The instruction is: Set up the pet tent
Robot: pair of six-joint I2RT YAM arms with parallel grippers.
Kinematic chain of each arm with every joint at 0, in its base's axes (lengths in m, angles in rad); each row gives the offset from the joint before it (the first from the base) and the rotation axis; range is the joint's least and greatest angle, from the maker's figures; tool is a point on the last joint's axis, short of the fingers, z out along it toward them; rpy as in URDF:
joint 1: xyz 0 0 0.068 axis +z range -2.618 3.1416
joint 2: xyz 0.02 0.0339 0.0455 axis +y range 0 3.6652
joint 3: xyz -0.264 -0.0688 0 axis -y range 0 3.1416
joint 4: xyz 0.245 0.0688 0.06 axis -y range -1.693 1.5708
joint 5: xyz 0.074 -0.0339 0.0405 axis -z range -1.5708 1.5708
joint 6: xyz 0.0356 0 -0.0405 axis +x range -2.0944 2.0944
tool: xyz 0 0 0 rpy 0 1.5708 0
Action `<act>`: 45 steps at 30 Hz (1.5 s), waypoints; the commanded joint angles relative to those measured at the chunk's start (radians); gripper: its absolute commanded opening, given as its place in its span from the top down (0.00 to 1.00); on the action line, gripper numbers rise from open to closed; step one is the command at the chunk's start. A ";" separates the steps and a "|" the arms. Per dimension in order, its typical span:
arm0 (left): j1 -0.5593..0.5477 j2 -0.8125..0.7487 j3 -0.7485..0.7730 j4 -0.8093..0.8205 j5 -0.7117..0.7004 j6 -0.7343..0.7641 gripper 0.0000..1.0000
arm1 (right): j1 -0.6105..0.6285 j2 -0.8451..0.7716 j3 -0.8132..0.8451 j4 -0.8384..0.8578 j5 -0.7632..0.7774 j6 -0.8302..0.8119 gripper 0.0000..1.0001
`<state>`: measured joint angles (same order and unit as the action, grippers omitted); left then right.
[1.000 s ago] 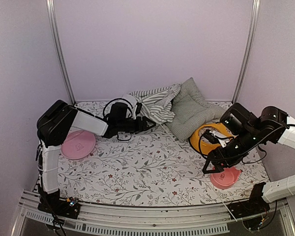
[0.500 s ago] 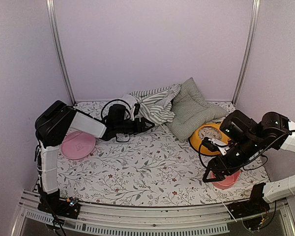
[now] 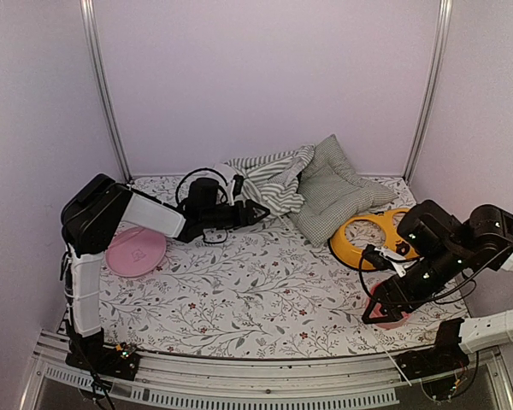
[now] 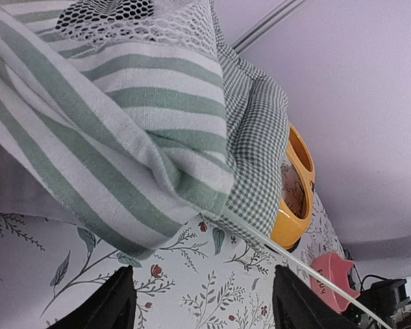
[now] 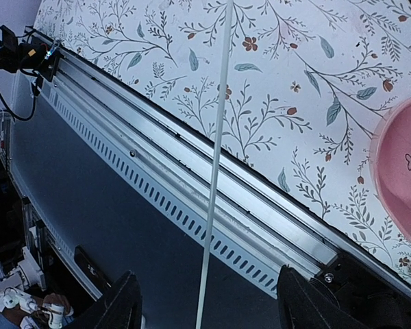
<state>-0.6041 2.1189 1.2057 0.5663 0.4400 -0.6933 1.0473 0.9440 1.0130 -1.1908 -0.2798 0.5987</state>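
The left tool (image 3: 258, 211) is hovering wide open beside the pet tent (image 3: 269, 179), which is lying collapsed in a heap at the far side of the counter (image 3: 265, 290), while the right tool (image 3: 378, 314), jaws equally wide, is straddling a thin white pole (image 5: 216, 137) ungripped at the near edge, leaving the whole raising to do.

pet tent (image 3: 269, 181): one
gingham cushion (image 3: 333, 192): one
pink plate (image 3: 135, 250): one
pink bowl (image 5: 405, 171): one
yellow feeder ring (image 3: 359, 239): one
white pole (image 5: 219, 137): one in view
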 commanded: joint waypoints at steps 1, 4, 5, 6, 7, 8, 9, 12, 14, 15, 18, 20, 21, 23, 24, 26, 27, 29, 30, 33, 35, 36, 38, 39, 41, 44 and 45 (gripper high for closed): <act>-0.001 -0.010 0.016 -0.011 -0.009 0.044 0.31 | 0.010 -0.002 -0.002 -0.012 -0.023 -0.001 0.31; 0.003 -0.016 0.026 -0.020 -0.008 0.060 0.31 | 0.010 0.011 0.005 -0.016 -0.026 -0.015 0.31; 0.004 -0.020 0.027 -0.023 -0.008 0.063 0.31 | 0.010 0.013 0.006 -0.015 -0.028 -0.018 0.31; 0.006 -0.020 0.028 -0.025 -0.007 0.066 0.31 | 0.010 0.015 0.004 -0.015 -0.030 -0.019 0.31; 0.007 -0.020 0.028 -0.026 -0.007 0.067 0.31 | 0.011 0.017 0.003 -0.014 -0.033 -0.019 0.31; 0.008 -0.020 0.030 -0.030 -0.004 0.069 0.31 | 0.011 0.019 0.002 -0.011 -0.037 -0.019 0.32; 0.011 -0.020 0.032 -0.034 -0.001 0.070 0.31 | 0.012 0.021 -0.001 -0.009 -0.040 -0.019 0.32; 0.018 -0.020 0.034 -0.044 0.003 0.077 0.31 | 0.017 0.025 -0.003 -0.006 -0.045 -0.015 0.33; 0.022 -0.023 0.035 -0.045 0.004 0.078 0.31 | 0.018 0.028 0.001 -0.009 -0.047 -0.013 0.34; 0.024 -0.023 0.039 -0.045 0.004 0.077 0.31 | 0.020 0.030 0.004 -0.012 -0.047 -0.014 0.34; 0.026 -0.020 0.056 -0.047 0.010 0.074 0.31 | 0.020 0.045 0.019 -0.024 -0.047 -0.020 0.35; 0.026 -0.024 0.063 -0.048 0.011 0.075 0.31 | 0.023 0.054 0.027 -0.028 -0.045 -0.025 0.36; 0.026 -0.026 0.064 -0.047 0.009 0.073 0.31 | 0.024 0.057 0.030 -0.028 -0.047 -0.028 0.36; 0.026 -0.026 0.063 -0.041 0.008 0.069 0.31 | 0.030 0.061 0.031 -0.027 -0.051 -0.029 0.38; 0.026 -0.026 0.063 -0.040 0.007 0.067 0.31 | 0.033 0.061 0.031 -0.025 -0.053 -0.027 0.38; 0.026 -0.027 0.059 -0.039 0.002 0.063 0.31 | 0.036 0.061 0.032 -0.024 -0.054 -0.022 0.39; 0.026 -0.027 0.057 -0.039 0.000 0.062 0.31 | 0.036 0.061 0.034 -0.028 -0.056 -0.021 0.39; 0.026 -0.029 0.043 -0.033 -0.007 0.058 0.31 | 0.041 0.062 0.038 -0.034 -0.057 -0.020 0.40; 0.026 -0.030 0.036 -0.023 -0.011 0.053 0.31 | 0.044 0.061 0.041 -0.039 -0.059 -0.018 0.40; 0.026 -0.026 0.011 0.019 -0.017 0.029 0.31 | 0.050 0.059 0.046 -0.051 -0.068 -0.014 0.41; 0.024 -0.020 -0.008 0.063 -0.020 0.005 0.31 | 0.057 0.059 0.050 -0.062 -0.069 -0.010 0.41; 0.024 -0.016 -0.016 0.081 -0.021 -0.001 0.31 | 0.062 0.059 0.051 -0.064 -0.070 -0.006 0.41; 0.024 -0.008 -0.032 0.115 -0.027 -0.013 0.31 | 0.074 0.059 0.054 -0.070 -0.071 0.000 0.41; 0.025 -0.005 -0.039 0.126 -0.031 -0.016 0.31 | 0.077 0.059 0.055 -0.069 -0.073 0.003 0.41; 0.024 0.005 -0.049 0.147 -0.033 -0.020 0.31 | 0.088 0.063 0.054 -0.064 -0.076 0.011 0.41; 0.024 0.029 -0.043 0.168 -0.025 -0.024 0.30 | 0.109 0.067 0.045 -0.062 -0.077 0.015 0.41; 0.023 0.037 -0.038 0.174 -0.022 -0.028 0.30 | 0.114 0.068 0.045 -0.067 -0.078 0.019 0.41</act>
<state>-0.5861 2.1231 1.1671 0.6613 0.4164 -0.7048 1.1351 1.0065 1.0412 -1.2430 -0.3477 0.5999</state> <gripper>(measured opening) 0.697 0.594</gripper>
